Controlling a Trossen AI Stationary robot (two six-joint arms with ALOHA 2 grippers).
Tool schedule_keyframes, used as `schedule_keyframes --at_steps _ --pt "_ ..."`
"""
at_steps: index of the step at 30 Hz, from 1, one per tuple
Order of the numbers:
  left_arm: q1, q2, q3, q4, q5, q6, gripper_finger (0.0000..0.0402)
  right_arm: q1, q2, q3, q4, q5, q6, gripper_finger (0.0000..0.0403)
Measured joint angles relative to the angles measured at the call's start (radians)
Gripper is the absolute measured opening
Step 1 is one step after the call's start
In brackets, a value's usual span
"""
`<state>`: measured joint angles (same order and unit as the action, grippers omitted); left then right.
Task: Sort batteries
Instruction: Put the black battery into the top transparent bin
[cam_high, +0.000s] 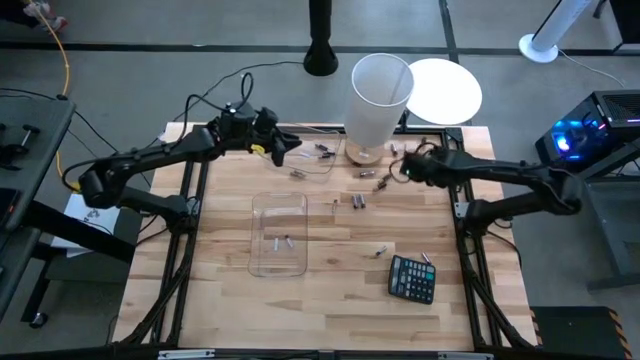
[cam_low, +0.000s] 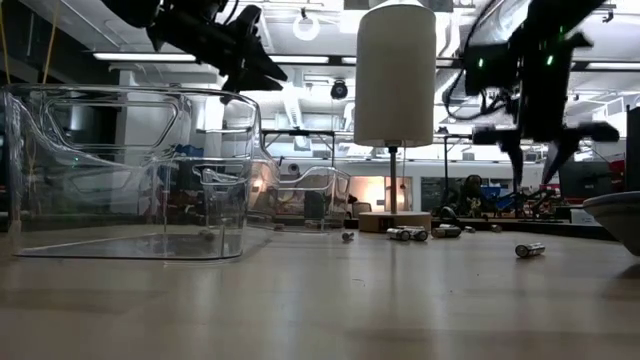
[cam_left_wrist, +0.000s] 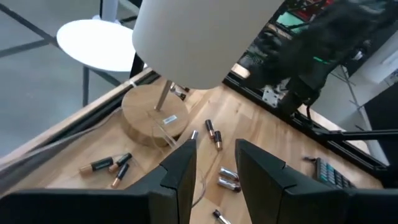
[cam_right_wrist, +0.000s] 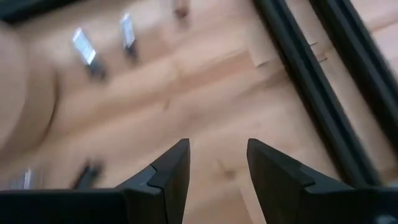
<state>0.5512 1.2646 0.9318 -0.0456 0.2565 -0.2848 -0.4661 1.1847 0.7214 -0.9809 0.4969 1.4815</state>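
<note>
Small cylindrical batteries lie on their sides across the wooden table: some by the lamp's base (cam_high: 325, 152), some right of it (cam_high: 372, 176), a pair at mid-table (cam_high: 358, 203), and singles near the calculator (cam_high: 380, 251). Two more lie inside a clear tray (cam_high: 278, 262). My left gripper (cam_high: 288, 150) hovers open above the far-left part of the table, with batteries (cam_left_wrist: 213, 132) on the table beyond its fingers. My right gripper (cam_high: 398, 172) hovers open over the far-right part. It points down at bare wood (cam_right_wrist: 217, 158), with batteries (cam_right_wrist: 84, 46) a little way off.
A lamp with a tall white shade (cam_high: 380, 95) and a round wooden base (cam_left_wrist: 152, 115) stands at the far middle. A cord lies left of the base. A black calculator (cam_high: 411, 278) lies near right. Black frame rails (cam_right_wrist: 323, 81) edge the table.
</note>
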Motion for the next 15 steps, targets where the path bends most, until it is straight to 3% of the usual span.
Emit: schedule_keyframes --at_steps 8,12,15 --pt "0.019 -0.059 0.000 -0.004 0.000 0.016 0.0106 -0.345 0.028 -0.084 0.240 -0.061 -0.006 0.0131" --pt "0.038 -0.112 0.000 -0.010 0.001 0.069 0.0106 -0.446 0.074 -0.058 0.445 -0.116 -0.113 0.0113" --pt "0.056 -0.156 0.000 -0.010 0.001 0.110 0.0106 -0.511 0.145 -0.012 0.456 -0.161 -0.180 0.0097"
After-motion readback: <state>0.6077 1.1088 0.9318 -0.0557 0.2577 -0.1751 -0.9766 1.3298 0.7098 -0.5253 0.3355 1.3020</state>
